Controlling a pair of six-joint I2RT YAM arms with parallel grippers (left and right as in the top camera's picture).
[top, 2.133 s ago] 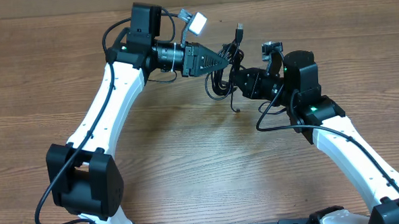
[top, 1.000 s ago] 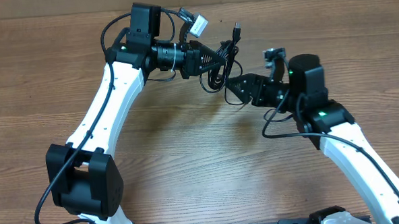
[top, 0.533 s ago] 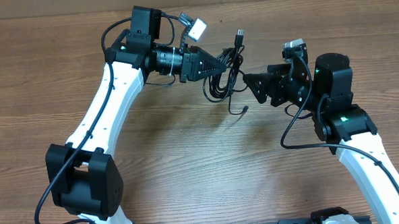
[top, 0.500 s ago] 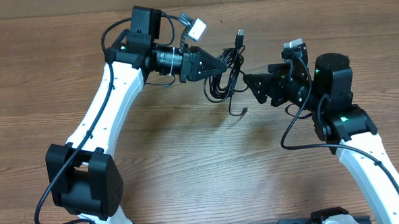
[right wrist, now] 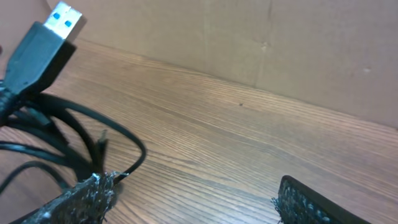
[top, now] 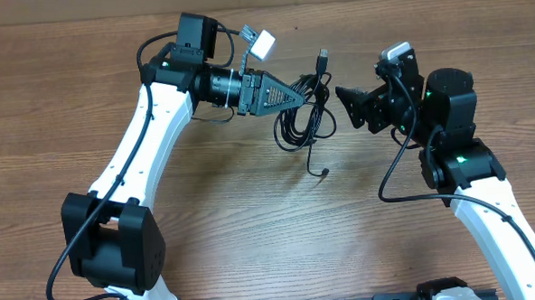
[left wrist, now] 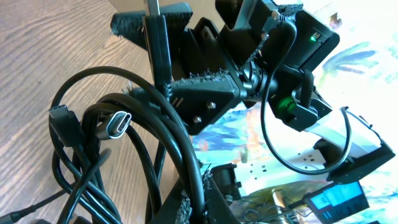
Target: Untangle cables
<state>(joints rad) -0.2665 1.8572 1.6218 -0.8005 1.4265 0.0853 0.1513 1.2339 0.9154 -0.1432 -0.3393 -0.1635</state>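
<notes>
I've got one black cable bundle (top: 302, 123): several loops tangled together, pinched in the left fingers (top: 283, 92) and hanging above the surface (top: 253, 225). A USB-A plug (top: 323, 56) w/ blue insert sticks up at the top. A USB-C plug (left wrist: 117, 123) pokes out mid-tangle. One thin tail (top: 320, 161) drops below the loops, its end approx. at the surface.

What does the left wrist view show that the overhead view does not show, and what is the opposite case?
Only the left wrist view shows a USB-C plug with an oval metal mouth among the loops. Only the overhead view shows the left arm itself and the whole outline of the cable bundle. Both show that bundle in the left fingers, the right arm facing it, and the wooden table.
</notes>
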